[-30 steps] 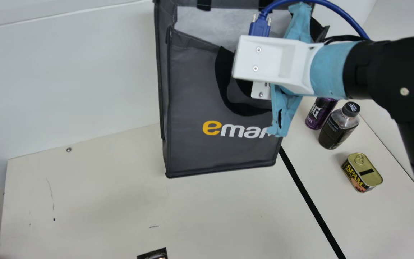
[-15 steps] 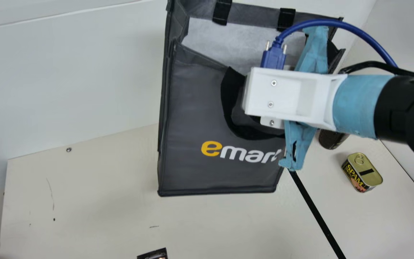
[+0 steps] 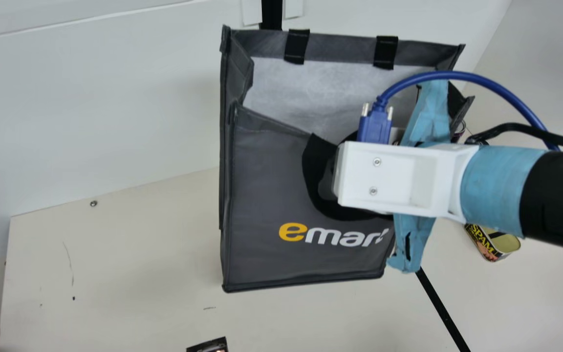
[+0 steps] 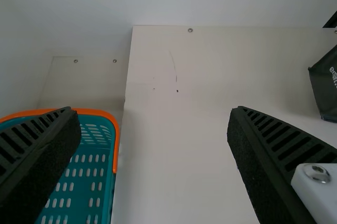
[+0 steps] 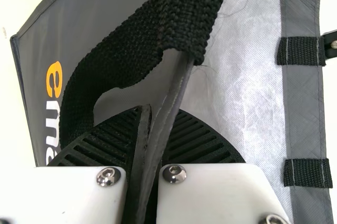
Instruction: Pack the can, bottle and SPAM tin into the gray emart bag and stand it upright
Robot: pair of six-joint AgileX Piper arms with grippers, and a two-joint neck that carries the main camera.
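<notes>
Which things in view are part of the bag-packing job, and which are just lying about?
Job:
- gray emart bag, side clamped in right end effector
- SPAM tin
- probably the can, a sliver behind the bag

Lying about:
- teal basket
- dark object, main view's bottom edge

A white wall (image 3: pixel 105 107) stands behind the cream worktop (image 3: pixel 140 264) and meets another pale wall (image 3: pixel 550 63) at the main view's right. A black strip (image 3: pixel 439 303) runs across the worktop
</notes>
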